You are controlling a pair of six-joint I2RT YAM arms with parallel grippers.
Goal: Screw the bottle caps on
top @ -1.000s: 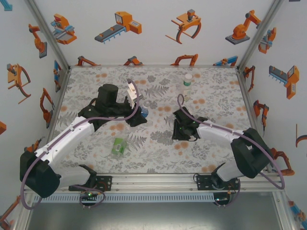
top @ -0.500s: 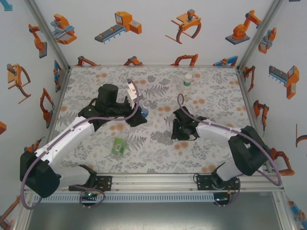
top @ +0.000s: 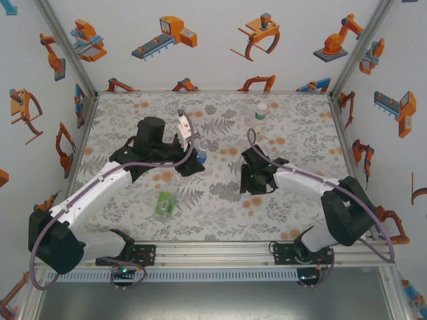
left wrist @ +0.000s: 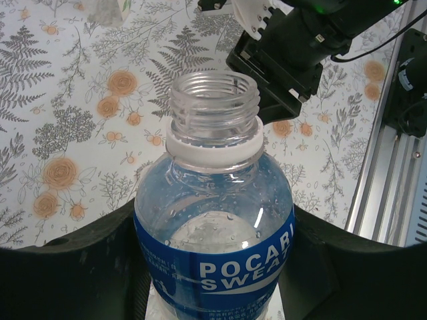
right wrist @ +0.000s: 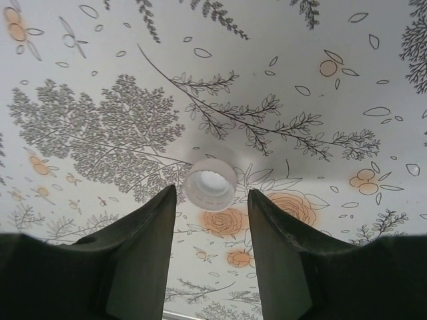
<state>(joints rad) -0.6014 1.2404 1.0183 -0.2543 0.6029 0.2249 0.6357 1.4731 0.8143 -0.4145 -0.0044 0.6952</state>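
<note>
Pinching the blue-labelled bottle (left wrist: 212,173) around its body with the left end effector (left wrist: 213,217), dark fingers (left wrist: 87,267) pressing in on either side of the label. Holding it upright just left of the middle of the floral surface (top: 300,133), threaded neck open and uncapped above a white collar ring.

Hovering with the right end effector (right wrist: 210,197) spread low over the print right of centre, fingers flanking a white bottle cap (right wrist: 210,185) with a sliver of surface showing on each side. Showing that cap resting open side up, just beside an orange flower.

Further out, showing the green-labelled bottle (top: 164,204) lying on its side on the near left, between the left arm and the surface's near edge. Showing the slimmer bottle with a green-and-white label (top: 261,115) standing upright at the far side, white at its top, well apart from both end effectors.
</note>
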